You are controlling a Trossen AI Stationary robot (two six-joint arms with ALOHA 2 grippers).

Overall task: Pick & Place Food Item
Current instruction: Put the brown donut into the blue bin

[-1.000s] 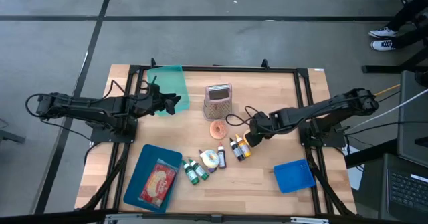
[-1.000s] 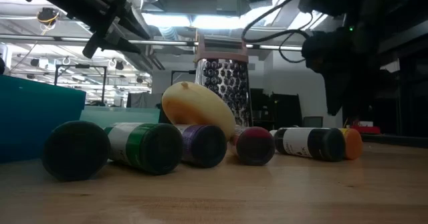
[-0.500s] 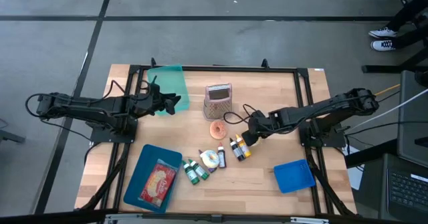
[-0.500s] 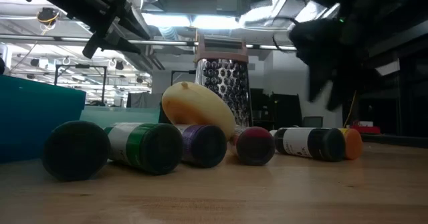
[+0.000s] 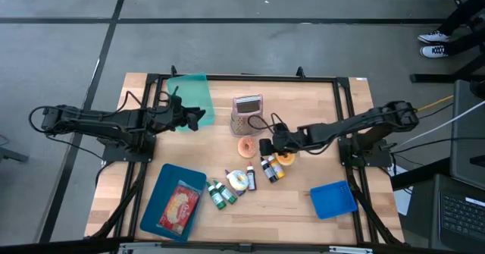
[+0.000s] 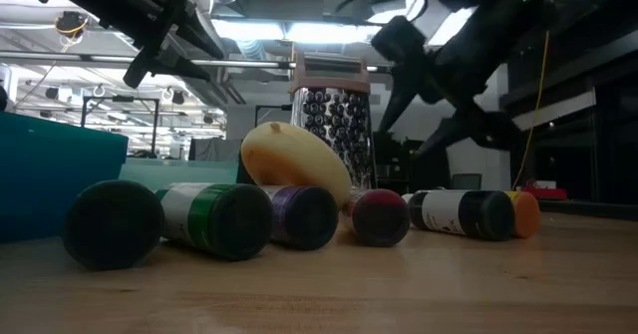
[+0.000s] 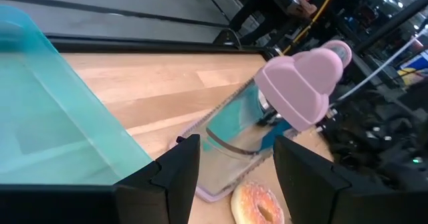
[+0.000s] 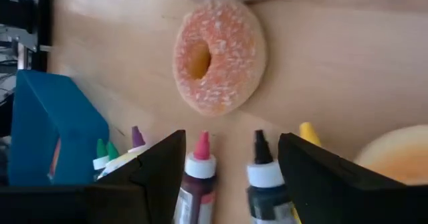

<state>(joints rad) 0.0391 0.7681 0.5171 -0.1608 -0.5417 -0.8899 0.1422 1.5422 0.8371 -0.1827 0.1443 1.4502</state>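
**A:** What is on the table, starting from the left?

**B:** The left arm waits over the table's left side. Its left gripper (image 5: pixel 198 118) hangs released and empty beside a teal tray (image 5: pixel 189 101) at the far edge. Toward the near edge on that side sits a blue bin (image 5: pixel 154 206) holding a packaged snack (image 5: pixel 179 208).

**A:** And in the middle?

**B:** A box grater with a pink handle (image 5: pixel 247 113) stands upright. Just in front of it a sugared doughnut (image 5: pixel 247 145) lies flat on the wood, touching nothing. Near it a cluster of small colouring bottles (image 5: pixel 268 168) lies on its side, with green-capped ones (image 5: pixel 220 194) and a pale-iced doughnut further left.

**A:** Where is the working arm?

**B:** The right arm reaches in from the right. Its right gripper (image 5: pixel 267 145) hovers just beside the doughnut, tilted downward, fingers spread and holding nothing. Its wrist camera frames the doughnut (image 8: pixel 218 55) between the two fingers, which suggests it is lining up a grasp.

**A:** Anything further right?

**B:** A blue tray (image 5: pixel 333 199) lies near the table's right corner, perhaps the drop-off spot.
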